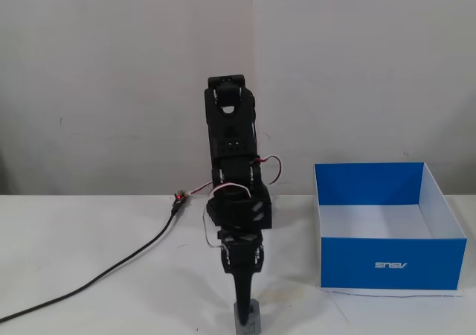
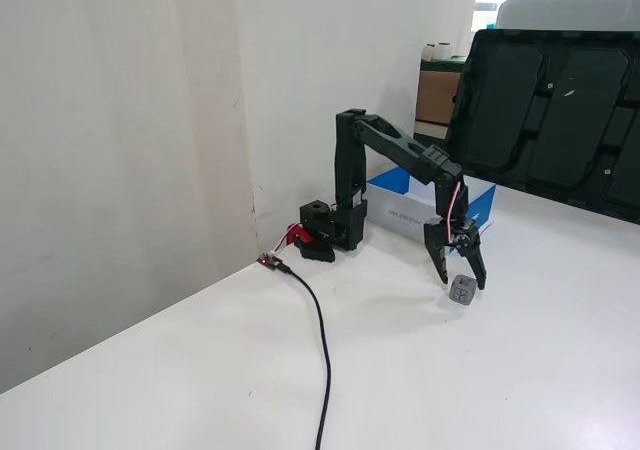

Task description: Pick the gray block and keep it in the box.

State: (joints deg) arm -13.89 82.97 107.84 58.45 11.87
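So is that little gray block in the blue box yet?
No. The gray block sits on the table, outside the box, with the open jaws straddling it.

The gray block [image 2: 462, 290], a small rounded cube, sits on the white table near its front edge. The box [image 1: 390, 263], blue front and back with white sides and floor, stands open toward the right edge.

The arm [image 2: 385, 150] is matte black plastic; red and white wires [image 1: 269, 160] loop beside its wrist; the gripper [image 2: 461, 277] tapers to points.
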